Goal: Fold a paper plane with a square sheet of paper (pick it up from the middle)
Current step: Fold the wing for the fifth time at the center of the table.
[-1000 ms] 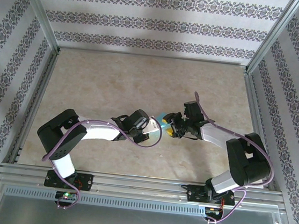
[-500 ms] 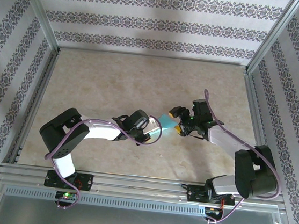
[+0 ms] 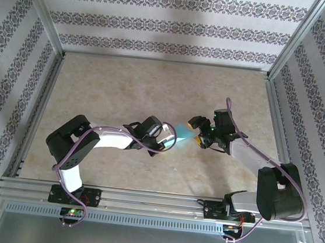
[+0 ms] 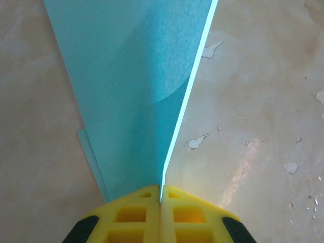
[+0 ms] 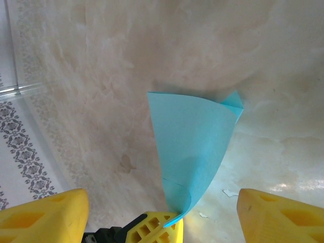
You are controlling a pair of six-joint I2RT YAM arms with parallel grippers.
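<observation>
Left gripper: clenched, pads pressed together on the narrow end of the teal sheet of paper | paper: folded, fanning out ahead of those pads, above the beige tabletop | right gripper: released, fingers spread wide; I see the paper between them, touching neither.

A beige marbled tabletop sits inside patterned walls and aluminium rails.
</observation>
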